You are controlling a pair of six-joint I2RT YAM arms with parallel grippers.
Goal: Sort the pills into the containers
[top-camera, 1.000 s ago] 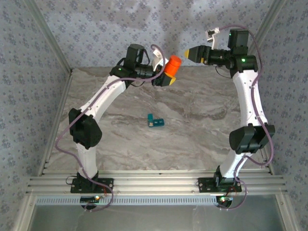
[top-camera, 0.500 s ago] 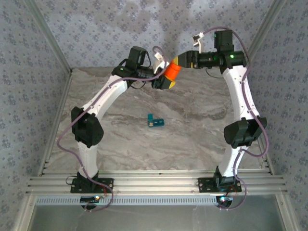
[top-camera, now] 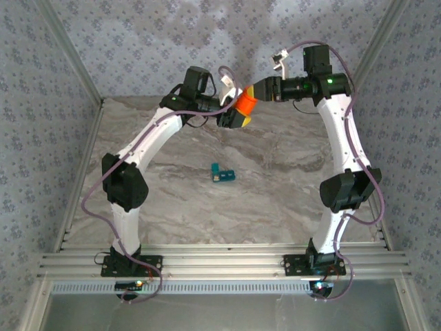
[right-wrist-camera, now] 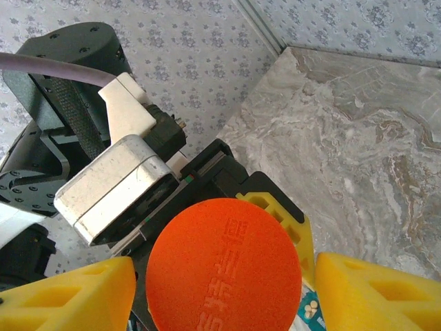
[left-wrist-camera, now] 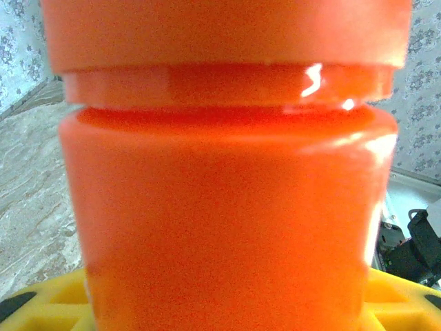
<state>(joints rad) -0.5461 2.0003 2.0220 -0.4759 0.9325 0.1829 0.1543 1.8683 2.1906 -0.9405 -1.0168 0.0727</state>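
Note:
My left gripper (top-camera: 236, 115) is shut on an orange bottle (top-camera: 245, 101), held in the air over the back of the table. In the left wrist view the bottle (left-wrist-camera: 227, 207) looms close, its cap (left-wrist-camera: 227, 31) on top and yellow fingers (left-wrist-camera: 48, 300) at the bottom corners. My right gripper (right-wrist-camera: 225, 276) straddles the round orange cap (right-wrist-camera: 220, 234), open, with a thin gap on each side. The teal pill box containers (top-camera: 222, 174) lie mid-table. The pills are hidden.
The marble table (top-camera: 275, 193) is fenced by patterned walls, with a metal rail (top-camera: 220, 265) along its near edge. The left arm's wrist camera housing (right-wrist-camera: 110, 186) sits close behind the cap.
My right gripper has swung left from the back right up to the bottle's cap, and its jaws have narrowed around it. The left arm shifted slightly while holding the bottle.

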